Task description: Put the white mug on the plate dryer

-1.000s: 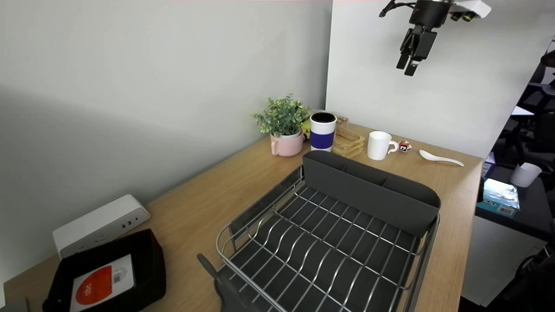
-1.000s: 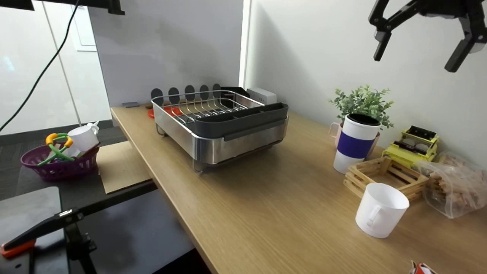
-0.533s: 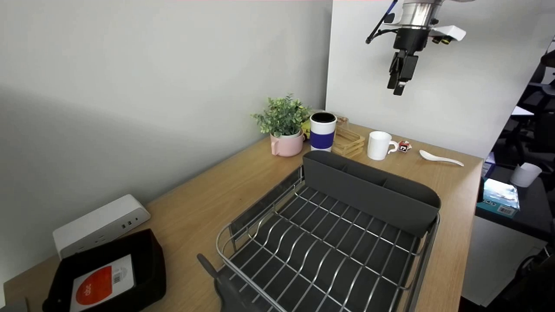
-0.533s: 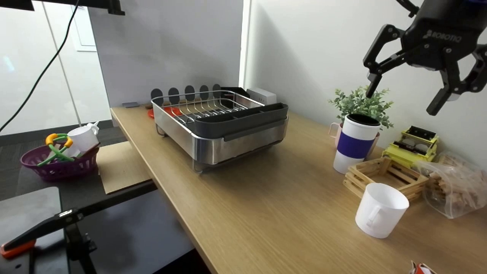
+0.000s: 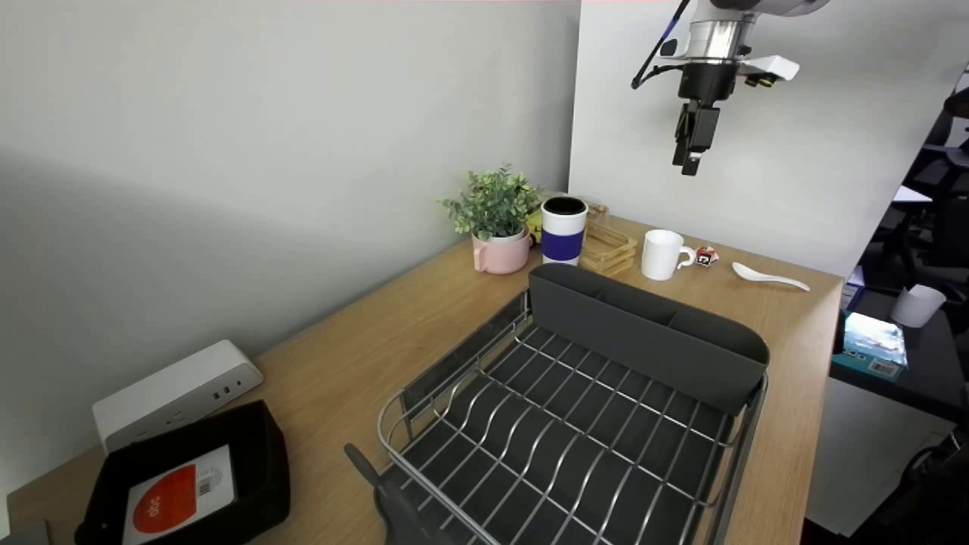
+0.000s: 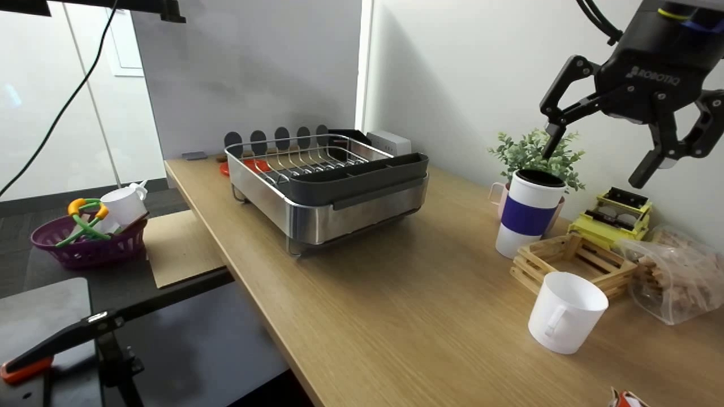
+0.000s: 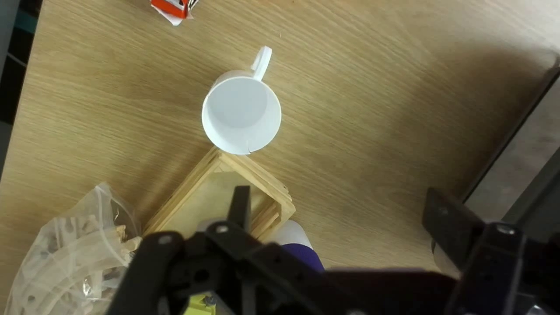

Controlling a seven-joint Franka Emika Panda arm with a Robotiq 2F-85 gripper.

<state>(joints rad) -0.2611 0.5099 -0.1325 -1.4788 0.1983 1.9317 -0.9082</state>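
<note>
White mug (image 7: pixel 241 114): stands upright on the wood-topped table (image 6: pixel 407 294); in the wrist view its handle points to about one o'clock.
Plate dryer (image 5: pixel 583 424): dark grey tray under a metal wire grid; in an exterior view it sits at about seven o'clock from the mug, the two well apart, its solid grey end nearest the mug.
Gripper (image 6: pixel 592 167): fingers (image 7: pixel 239 208) spread wide, holding nothing; in both exterior views it hangs at about twelve o'clock from the mug, well apart from it.
Wooden crate (image 7: pixel 259 177): just beside the mug, at about six o'clock in the wrist view; I cannot tell whether the two touch.
Plastic bag (image 7: pixel 72 262): clear, with tan pieces inside, between seven and eight o'clock from the mug in the wrist view.
Small box (image 5: pixel 705 256): red and white, just beside the mug's handle, at three o'clock from the mug in an exterior view.
White spoon (image 5: pixel 770 278): on the table, between three and four o'clock from the mug in an exterior view.
Banded cup (image 6: pixel 527 217): white with a purple-blue band, upright near the crate, at about eleven o'clock from it in an exterior view.
Potted plant (image 5: pixel 496 219): green leaves, pink pot, at about nine o'clock from the cup in an exterior view.
</note>
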